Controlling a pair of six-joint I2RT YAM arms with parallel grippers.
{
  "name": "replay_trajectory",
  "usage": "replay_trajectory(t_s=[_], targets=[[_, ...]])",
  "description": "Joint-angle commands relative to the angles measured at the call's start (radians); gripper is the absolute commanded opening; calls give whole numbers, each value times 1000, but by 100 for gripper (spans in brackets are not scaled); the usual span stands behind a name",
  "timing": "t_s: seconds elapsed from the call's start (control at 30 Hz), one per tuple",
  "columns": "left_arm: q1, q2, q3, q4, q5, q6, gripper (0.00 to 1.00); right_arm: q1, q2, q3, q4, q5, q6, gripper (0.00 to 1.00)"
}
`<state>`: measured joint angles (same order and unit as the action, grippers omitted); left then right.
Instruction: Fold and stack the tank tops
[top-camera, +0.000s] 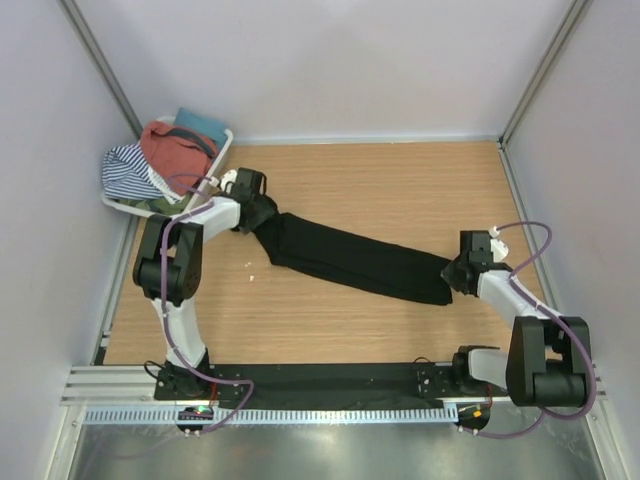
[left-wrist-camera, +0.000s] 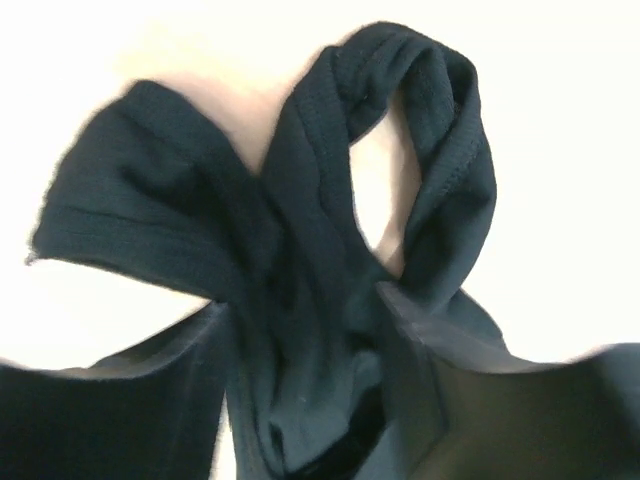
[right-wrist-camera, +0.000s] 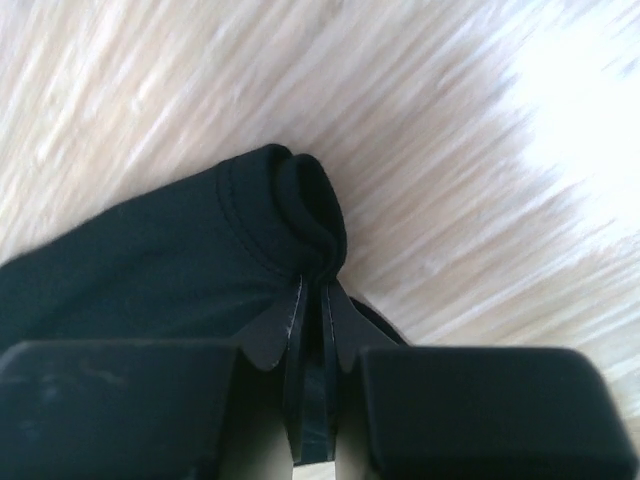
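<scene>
The black tank top (top-camera: 355, 260) is stretched as a long band across the wooden table between both arms. My left gripper (top-camera: 262, 213) is closing on its strap end; the left wrist view shows the bunched straps (left-wrist-camera: 330, 250) filling the frame, with the fingers hidden behind cloth. My right gripper (top-camera: 452, 278) is shut on the hem end; in the right wrist view the fingertips (right-wrist-camera: 296, 322) pinch a rolled edge of the black tank top (right-wrist-camera: 150, 270) just above the table. The rust-red tank top (top-camera: 175, 152) lies in the white basket at the back left.
The white basket (top-camera: 226, 140) in the back left corner also holds a striped cloth (top-camera: 128, 170) and a teal cloth (top-camera: 203, 125). Grey walls close the table on three sides. A metal rail with the arm bases runs along the near edge (top-camera: 330, 385).
</scene>
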<state>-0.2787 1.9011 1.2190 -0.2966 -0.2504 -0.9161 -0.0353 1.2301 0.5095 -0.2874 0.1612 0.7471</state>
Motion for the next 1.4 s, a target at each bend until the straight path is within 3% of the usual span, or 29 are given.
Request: replay_trajectory(t_s=[0.0, 0.07, 0.13, 0.17, 0.3, 0.47, 0.5, 0.57, 0.73, 0.77, 0.8, 0.87, 0.9, 0.93, 1.03, 1.17, 1.37], targets=[[6, 99, 98, 20, 68, 11, 51, 26, -40, -43, -104, -69, 4, 12], [6, 189, 224, -1, 83, 39, 37, 87, -67, -40, -128, -71, 29, 12], [6, 295, 327, -51, 112, 54, 30, 147, -80, -40, -144, -43, 53, 12], [4, 332, 438, -68, 169, 69, 21, 217, -83, -42, -157, -34, 93, 12], [-2, 513, 695, -107, 247, 49, 3, 415, -89, -54, -171, -38, 228, 11], [-16, 777, 1092, -104, 403, -13, 0, 736, -116, -19, -190, 3, 428, 9], [-19, 817, 1149, -101, 416, -44, 0, 847, -115, -9, -184, 8, 478, 9], [-33, 886, 1279, -92, 427, -67, 0, 941, -78, 17, -132, -6, 505, 9], [-47, 865, 1246, 33, 424, -133, 4, 1081, 107, 130, -4, -130, 421, 18], [-47, 854, 1234, 63, 424, -133, 4, 1094, 127, 155, -6, -135, 397, 23], [-47, 837, 1222, 66, 415, -121, 4, 1109, 146, 179, -13, -147, 374, 37], [-47, 822, 1222, 59, 399, -100, 6, 1146, 138, 215, -3, -147, 322, 50], [-43, 808, 1222, 53, 383, -92, 10, 1152, 128, 216, 10, -149, 313, 63], [-43, 800, 1222, 47, 379, -78, 33, 1155, 114, 221, 13, -147, 302, 68], [-39, 771, 1215, 39, 378, -60, 66, 1154, 66, 280, -72, -91, 259, 72], [-24, 699, 1156, 31, 388, -43, 72, 1103, 60, 394, -214, 0, 129, 71], [32, 541, 1016, 30, 468, 16, 86, 933, 85, 428, -225, -67, 14, 68]])
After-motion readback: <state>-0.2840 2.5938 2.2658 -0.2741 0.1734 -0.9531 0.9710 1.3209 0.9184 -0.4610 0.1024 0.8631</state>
